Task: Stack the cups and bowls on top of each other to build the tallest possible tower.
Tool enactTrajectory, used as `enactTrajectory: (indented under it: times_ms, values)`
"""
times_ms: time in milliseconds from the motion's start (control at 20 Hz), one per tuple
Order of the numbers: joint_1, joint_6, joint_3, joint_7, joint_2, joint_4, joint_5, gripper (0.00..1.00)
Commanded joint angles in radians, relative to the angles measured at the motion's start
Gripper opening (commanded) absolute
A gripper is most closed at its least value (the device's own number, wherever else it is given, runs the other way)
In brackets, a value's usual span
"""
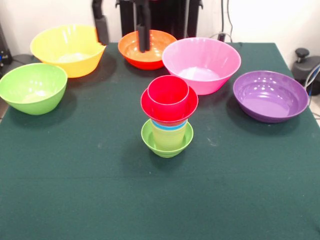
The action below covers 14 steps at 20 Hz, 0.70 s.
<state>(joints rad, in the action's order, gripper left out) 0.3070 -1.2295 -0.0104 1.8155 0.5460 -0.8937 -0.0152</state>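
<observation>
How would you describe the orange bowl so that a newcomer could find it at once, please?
Look along the far edge of the green table, by the robot's dark base. The orange bowl sits there between the large yellow bowl and the large pink bowl. It is smaller than either, and a black arm part hangs before it.

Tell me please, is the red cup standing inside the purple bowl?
No, the red cup sits in the small red bowl atop the tower; the purple bowl is empty.
</observation>
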Motion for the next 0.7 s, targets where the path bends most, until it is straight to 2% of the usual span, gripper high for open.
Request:
enactTrajectory:
  times_ms: [50, 250, 700]
  values:
    - [0.036, 0.017, -0.068, -0.21, -0.031, -0.085, 0.095, 1.0]
    - [0.044, 0.018, -0.07, -0.219, -0.04, -0.077, 0.124, 1.0]
    - [0.089, 0.111, -0.095, -0.26, -0.049, -0.133, 0.173, 1.0]
